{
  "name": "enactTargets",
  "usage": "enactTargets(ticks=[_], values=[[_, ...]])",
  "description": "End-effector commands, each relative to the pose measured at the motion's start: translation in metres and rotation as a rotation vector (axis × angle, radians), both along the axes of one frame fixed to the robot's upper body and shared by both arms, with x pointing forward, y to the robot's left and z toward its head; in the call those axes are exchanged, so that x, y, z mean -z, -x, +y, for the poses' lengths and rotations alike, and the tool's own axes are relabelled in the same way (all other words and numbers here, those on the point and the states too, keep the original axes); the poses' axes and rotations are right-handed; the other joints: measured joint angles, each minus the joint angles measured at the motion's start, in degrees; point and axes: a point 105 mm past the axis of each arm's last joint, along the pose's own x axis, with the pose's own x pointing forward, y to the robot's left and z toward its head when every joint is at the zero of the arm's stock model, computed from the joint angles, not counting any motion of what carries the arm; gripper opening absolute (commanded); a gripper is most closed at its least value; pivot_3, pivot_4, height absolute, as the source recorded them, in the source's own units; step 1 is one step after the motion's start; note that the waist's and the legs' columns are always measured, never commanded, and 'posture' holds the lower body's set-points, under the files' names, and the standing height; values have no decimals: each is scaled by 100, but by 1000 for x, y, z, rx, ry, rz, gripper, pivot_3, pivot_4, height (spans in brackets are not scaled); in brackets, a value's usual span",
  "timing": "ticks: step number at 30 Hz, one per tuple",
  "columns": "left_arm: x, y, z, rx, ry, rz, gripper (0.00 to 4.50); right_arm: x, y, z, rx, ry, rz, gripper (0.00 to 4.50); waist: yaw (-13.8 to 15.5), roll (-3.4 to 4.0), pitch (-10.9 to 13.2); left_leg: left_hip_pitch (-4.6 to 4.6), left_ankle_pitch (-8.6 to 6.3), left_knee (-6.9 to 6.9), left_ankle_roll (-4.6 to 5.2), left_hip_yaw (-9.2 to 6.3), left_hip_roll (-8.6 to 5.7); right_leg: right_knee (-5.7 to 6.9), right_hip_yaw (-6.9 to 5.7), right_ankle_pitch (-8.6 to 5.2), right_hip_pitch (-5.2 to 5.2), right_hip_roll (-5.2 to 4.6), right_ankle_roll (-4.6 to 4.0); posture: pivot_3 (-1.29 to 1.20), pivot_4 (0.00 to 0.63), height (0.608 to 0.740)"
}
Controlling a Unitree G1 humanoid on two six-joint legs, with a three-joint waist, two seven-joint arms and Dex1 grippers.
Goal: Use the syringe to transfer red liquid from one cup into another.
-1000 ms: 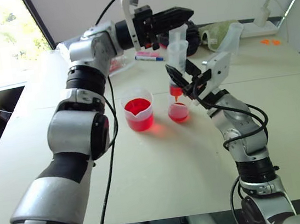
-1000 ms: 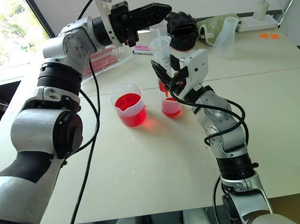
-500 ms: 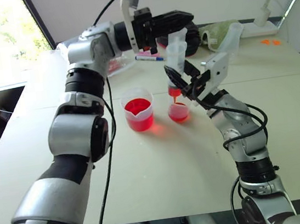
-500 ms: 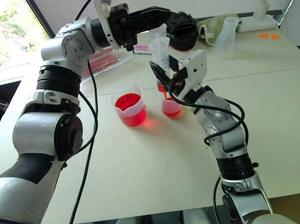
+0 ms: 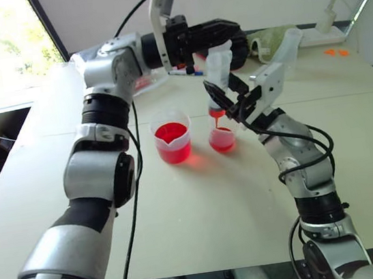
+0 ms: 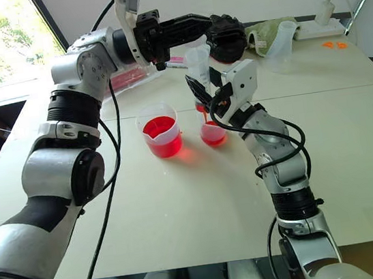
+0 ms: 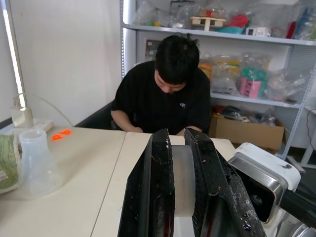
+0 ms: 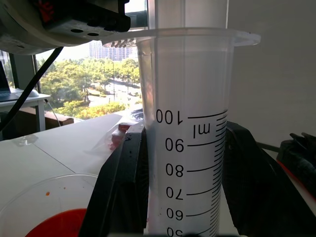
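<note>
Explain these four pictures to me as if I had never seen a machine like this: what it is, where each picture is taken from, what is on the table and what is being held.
This is a humanoid robot with two arms, each ending in a gripper of two black fingers. Two pictures come from cameras in its head, looking down over the arms. The other two come from cameras on its wrists, looking along the fingers.

On the pale table stand a wide clear spouted cup and a narrower clear cup, both holding red liquid. Farther back lie a marker pen, a green cloth and a frosted plastic jug.

The right gripper is shut on the barrel of a large clear plastic syringe, held upright with its orange-red tip over the narrower cup. The left gripper is shut on the syringe's plunger top. The left wrist view also shows a person seated beyond the table.
</note>
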Motion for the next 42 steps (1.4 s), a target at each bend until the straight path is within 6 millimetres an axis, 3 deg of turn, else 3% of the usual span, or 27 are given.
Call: enactTargets(ticks=[1, 15, 28, 42], values=[[13, 7, -4, 53, -49, 28, 48, -35, -3, -32, 127, -49, -121, 1400, 0, 0, 0, 0, 0, 0, 0, 0, 0, 0, 0, 0, 0, 0, 0, 0, 150, 711], [37, 6, -1, 35, -67, 63, 48, -40, -3, -54, 189, -42, -136, 1400, 0, 0, 0, 0, 0, 0, 0, 0, 1, 0, 1, 0, 0, 0, 0, 0, 150, 711], [48, 4, -3, 5, -51, 100, 48, -47, 1, -70, 219, -54, -137, 1400, 1, 0, 0, 0, 0, 1, 0, 0, 1, 1, 1, 0, 0, 0, 0, 0, 150, 711], [32, 5, -2, 3, -9, 94, 48, -37, 1, -70, 215, -44, -103, 1400, 3, 0, 0, 0, 0, 1, 0, 0, 1, 1, 1, 0, 0, 0, 0, 0, 150, 711]])
